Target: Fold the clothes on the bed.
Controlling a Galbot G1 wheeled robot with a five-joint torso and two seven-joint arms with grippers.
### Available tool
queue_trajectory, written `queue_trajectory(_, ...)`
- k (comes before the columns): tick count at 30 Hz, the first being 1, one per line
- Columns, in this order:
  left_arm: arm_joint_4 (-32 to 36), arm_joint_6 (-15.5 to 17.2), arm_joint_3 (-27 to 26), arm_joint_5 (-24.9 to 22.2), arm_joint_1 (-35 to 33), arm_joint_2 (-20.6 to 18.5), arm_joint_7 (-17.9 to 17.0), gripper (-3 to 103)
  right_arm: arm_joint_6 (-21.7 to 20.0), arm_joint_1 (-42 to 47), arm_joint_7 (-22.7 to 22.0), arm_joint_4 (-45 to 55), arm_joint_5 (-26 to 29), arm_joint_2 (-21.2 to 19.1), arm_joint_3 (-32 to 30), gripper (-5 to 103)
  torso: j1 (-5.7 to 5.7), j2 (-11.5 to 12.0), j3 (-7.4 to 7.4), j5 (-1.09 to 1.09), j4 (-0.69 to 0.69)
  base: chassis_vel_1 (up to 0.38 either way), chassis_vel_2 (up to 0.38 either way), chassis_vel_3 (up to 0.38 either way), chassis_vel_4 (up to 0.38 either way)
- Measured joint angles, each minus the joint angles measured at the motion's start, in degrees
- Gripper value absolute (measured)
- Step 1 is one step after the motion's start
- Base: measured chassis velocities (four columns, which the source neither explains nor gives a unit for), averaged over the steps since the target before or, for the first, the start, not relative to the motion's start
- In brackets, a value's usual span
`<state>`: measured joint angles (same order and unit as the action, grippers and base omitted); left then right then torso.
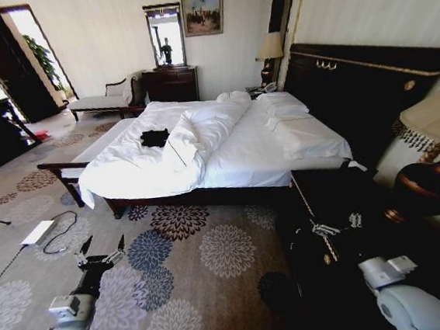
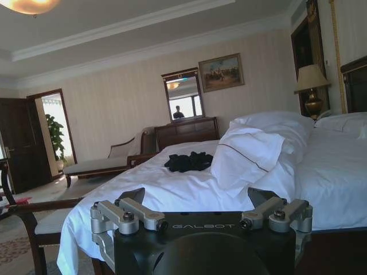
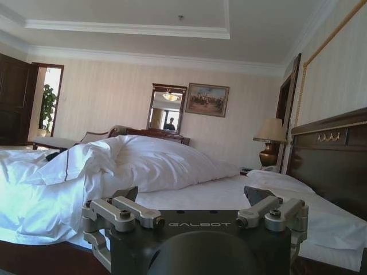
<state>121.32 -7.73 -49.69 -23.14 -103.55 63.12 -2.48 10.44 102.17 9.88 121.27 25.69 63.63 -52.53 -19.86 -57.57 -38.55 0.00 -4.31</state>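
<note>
- Bed [image 1: 242, 151] ahead across the flowered carpet [image 1: 213, 251], large and white, dark headboard [image 1: 360, 81] on the right, white pillows [image 1: 285, 108] lined up against it.
- Duvet [image 1: 138, 169] rumpled and thrown back in a thick fold toward the foot end, hanging over the near corner.
- Black T-shirt [image 1: 155, 138] in a small crumpled heap on the duvet, just beside that fold, toward the far side of the bed; lettering too small to read.
- From the left wrist view, same dark bundle [image 2: 188, 162] lying on the white cover past the raised fold of bedding.
- Left gripper [image 1: 102, 249] low over the carpet, well short of the bed, jaws spread wide and holding nothing.
- Right gripper [image 1: 337, 226] low beside the dark nightstand [image 1: 324, 194] at the bed's near side, jaws likewise wide apart and empty in its wrist view [image 3: 194, 197].
- Bench [image 1: 65, 170] with dark legs at the foot of the bed; dresser [image 1: 170, 84] with mirror [image 1: 165, 36] against the far wall.
</note>
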Motion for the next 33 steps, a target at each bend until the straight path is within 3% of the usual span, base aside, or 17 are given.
queue_trajectory(13, 1.0, 0.0, 0.2, 0.0, -0.2, 0.4, -0.1, 96, 0.3, 0.7, 0.0, 0.0, 0.0, 1.0, -0.3, 100, 0.00, 0.0, 0.00, 0.00, 0.00, 0.000, 0.000, 0.000, 0.000)
queue_trajectory(33, 1.3, -0.2, 0.0, -0.1, -1.1, 1.1, -0.2, 100, 0.2, 0.9, 0.0, 0.3, 0.1, 1.0, -0.2, 100, 0.00, 0.0, 0.00, 0.00, 0.00, 0.000, 0.000, 0.000, 0.000)
